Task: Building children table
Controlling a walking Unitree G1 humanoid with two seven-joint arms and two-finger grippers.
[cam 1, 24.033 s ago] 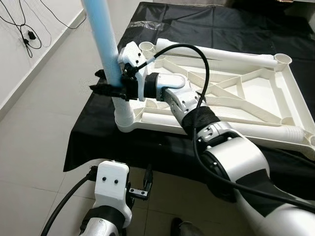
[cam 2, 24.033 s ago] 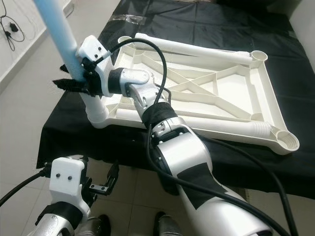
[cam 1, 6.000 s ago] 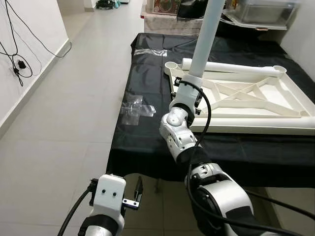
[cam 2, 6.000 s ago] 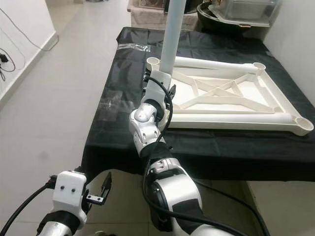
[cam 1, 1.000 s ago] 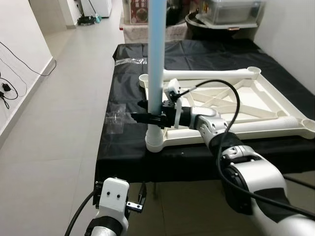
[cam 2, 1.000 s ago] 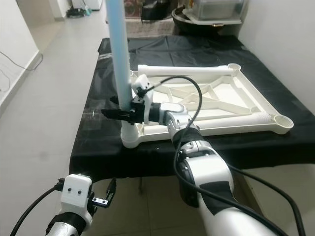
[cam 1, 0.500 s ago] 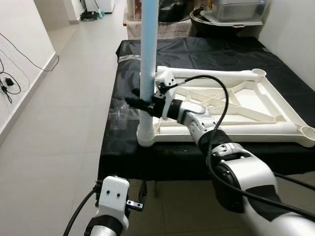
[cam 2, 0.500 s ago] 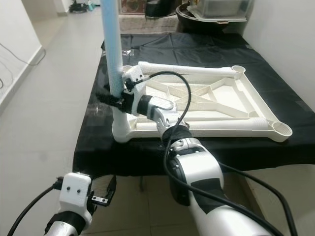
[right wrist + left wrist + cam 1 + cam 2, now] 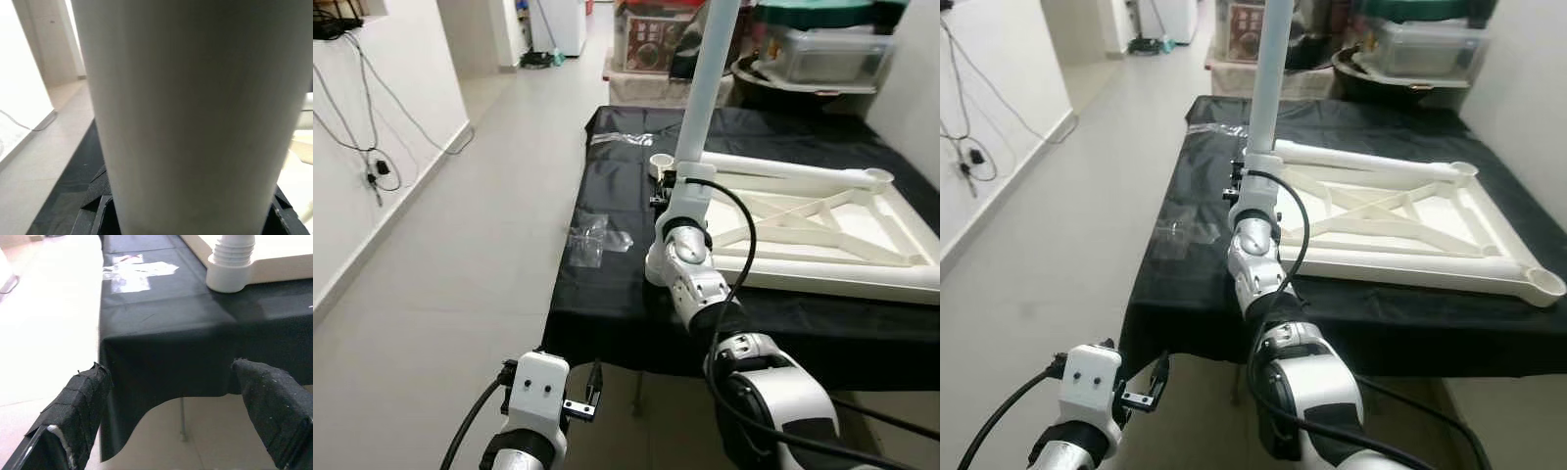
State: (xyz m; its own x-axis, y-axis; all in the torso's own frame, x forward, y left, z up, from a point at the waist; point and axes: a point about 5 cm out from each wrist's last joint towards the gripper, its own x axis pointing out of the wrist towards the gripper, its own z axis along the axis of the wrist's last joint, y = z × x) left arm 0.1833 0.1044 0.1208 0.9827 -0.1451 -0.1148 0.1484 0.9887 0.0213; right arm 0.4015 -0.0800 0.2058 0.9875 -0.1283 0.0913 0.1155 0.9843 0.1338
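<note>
The white children's table top point(image 9: 822, 230) lies upside down on a table draped in black cloth point(image 9: 607, 284). A pale blue-white leg point(image 9: 703, 88) rises from the frame's near-left corner socket, leaning slightly right. My right gripper point(image 9: 666, 184) is shut on the leg just above the socket; in the right wrist view the leg point(image 9: 186, 107) sits between the black fingers point(image 9: 95, 196). My left gripper point(image 9: 176, 396) hangs open and empty below the table edge, facing the cloth and the corner socket point(image 9: 230, 267).
Strips of clear tape are stuck on the cloth to the left of the frame. Open corner sockets point(image 9: 1547, 286) stand at the frame's right side. Storage boxes point(image 9: 822, 54) crowd the back. Bare tiled floor point(image 9: 440, 294) runs along the left, by a wall with cables point(image 9: 372, 166).
The whole picture has shifted, so the camera has moved. My right gripper is still on the leg, with the forearm now reaching straight ahead. The left arm hangs as before.
</note>
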